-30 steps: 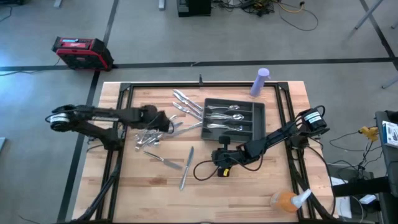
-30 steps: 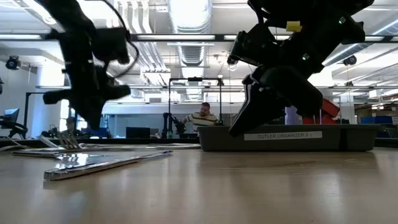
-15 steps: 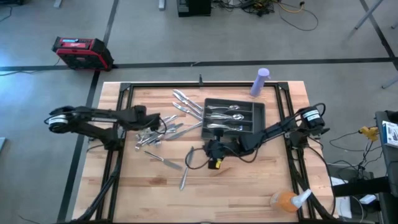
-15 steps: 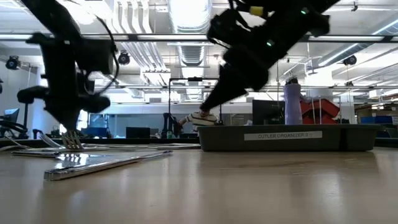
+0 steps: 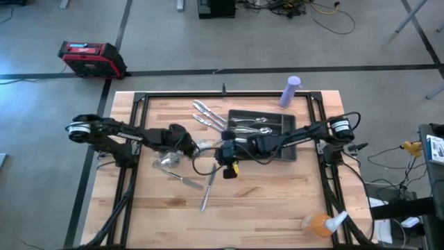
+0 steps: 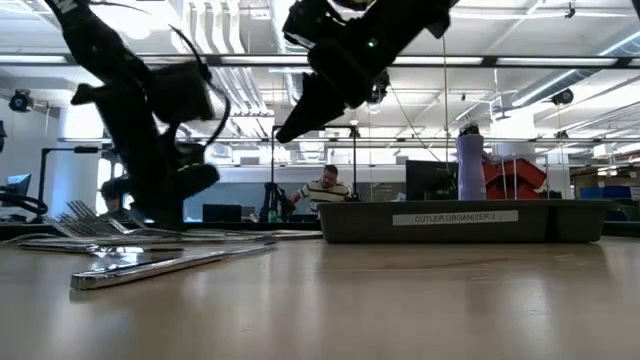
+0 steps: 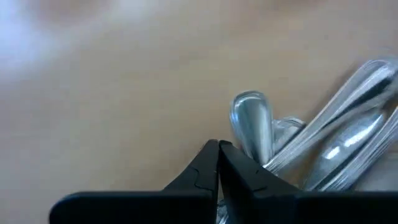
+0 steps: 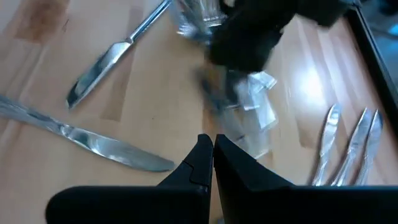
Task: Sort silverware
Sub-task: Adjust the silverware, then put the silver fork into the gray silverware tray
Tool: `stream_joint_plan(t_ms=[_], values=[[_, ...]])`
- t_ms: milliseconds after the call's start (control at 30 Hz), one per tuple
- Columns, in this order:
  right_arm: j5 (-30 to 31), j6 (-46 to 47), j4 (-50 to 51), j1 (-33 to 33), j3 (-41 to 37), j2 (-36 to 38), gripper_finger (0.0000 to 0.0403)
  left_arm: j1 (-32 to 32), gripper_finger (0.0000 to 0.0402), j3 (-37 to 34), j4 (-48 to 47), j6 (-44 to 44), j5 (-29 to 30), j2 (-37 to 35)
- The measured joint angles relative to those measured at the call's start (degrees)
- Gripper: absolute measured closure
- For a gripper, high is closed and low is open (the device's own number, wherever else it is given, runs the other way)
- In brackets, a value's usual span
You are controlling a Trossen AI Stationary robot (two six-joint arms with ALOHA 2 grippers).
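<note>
L gripper (image 5: 186,143) fingers closed, empty, at silverware pile (image 5: 168,156) | R gripper (image 5: 216,154) closed, empty, just beside | we judge L nearer; knife (image 5: 208,187) lies lengthwise toward table front

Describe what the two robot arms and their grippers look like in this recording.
Both arms are dark, slim and jointed, each with a white-and-black cylindrical motor housing at the base joint and loose black cables along it. The right arm's gripper carries a small yellow tag near the wrist. The left arm's gripper has the same black, tapered, wedge-shaped fingers.
</note>
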State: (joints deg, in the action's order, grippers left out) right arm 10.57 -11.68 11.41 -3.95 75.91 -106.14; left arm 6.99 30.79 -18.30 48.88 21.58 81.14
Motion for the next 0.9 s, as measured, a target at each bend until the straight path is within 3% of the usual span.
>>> stream_joint_plan(t_ms=[100,233,400,600,733,900], values=[[-2.0,-4.2,3.0,1.4,2.1,-1.2,0.0403,-2.7,0.0401,0.8,0.7,-2.8,-0.4,-2.6],[-6.0,-6.0,3.4,2.5,2.8,-1.8,0.0403,-4.9,0.0401,1.4,0.7,-5.2,3.8,-8.6],[-12.6,-2.4,-1.9,3.5,2.9,-3.5,0.0395,-5.1,0.0401,1.3,-2.9,-7.0,16.2,-18.1],[-11.9,-0.5,-7.8,4.6,4.3,-9.8,0.0326,-5.8,0.0402,1.2,-1.3,-12.2,28.3,-28.2],[-8.4,1.8,-9.3,6.1,8.7,-15.7,0.0284,-5.9,0.0402,0.9,0.9,-15.5,28.7,-33.1],[-7.7,2.8,-8.3,7.6,13.8,-21.5,0.0268,-5.9,0.0402,0.4,0.4,-16.7,28.8,-35.1]])
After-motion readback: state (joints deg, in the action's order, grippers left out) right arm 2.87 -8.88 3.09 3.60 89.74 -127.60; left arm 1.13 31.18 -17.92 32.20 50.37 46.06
